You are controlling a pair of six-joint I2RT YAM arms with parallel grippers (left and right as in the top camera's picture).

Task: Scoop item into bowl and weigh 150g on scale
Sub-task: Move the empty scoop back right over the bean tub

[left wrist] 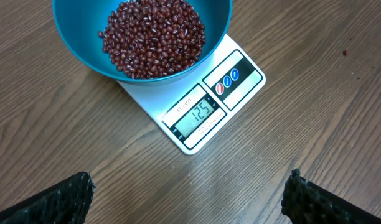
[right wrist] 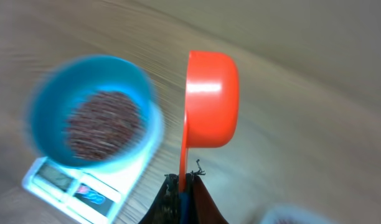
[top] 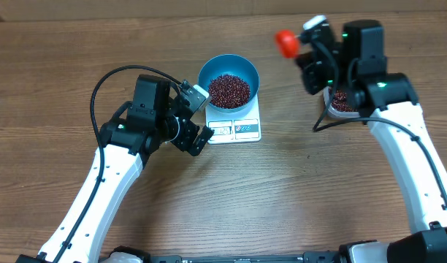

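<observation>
Beans (top: 229,89) sit as a loose maroon heap in the blue bowl (top: 207,73), which stands on the rear part of the scale (top: 247,132), leaving the front strip clear so the display (left wrist: 198,112) can be read. The display shows 125 (left wrist view, sharp enough to trust), so by judgement the fill is short of the 150 g target and at least one more partial scoop is needed.

Left gripper (top: 201,115): jaws fully apart, holding nothing, parked just beside the scale's left front corner and not touching it. Judged purpose: its wrist camera looks straight down on the readout, and contact would disturb the weight.

Right gripper (right wrist: 183,185): jaws together, clamped on the thin handle of the orange-red scoop (right wrist: 210,99). The scoop is held in the air to the scale's right and beyond its rear edge, apart from the bowl. Only the outside of its cup shows, so whether it carries beans cannot be told (right wrist view is also blurred).

Clear tub (top: 339,103) with more beans lies well right of the scale, mostly hidden under the right arm.

Risk, as a judgement: a full scoop would overshoot; the next addition should be small and tipped slowly.
</observation>
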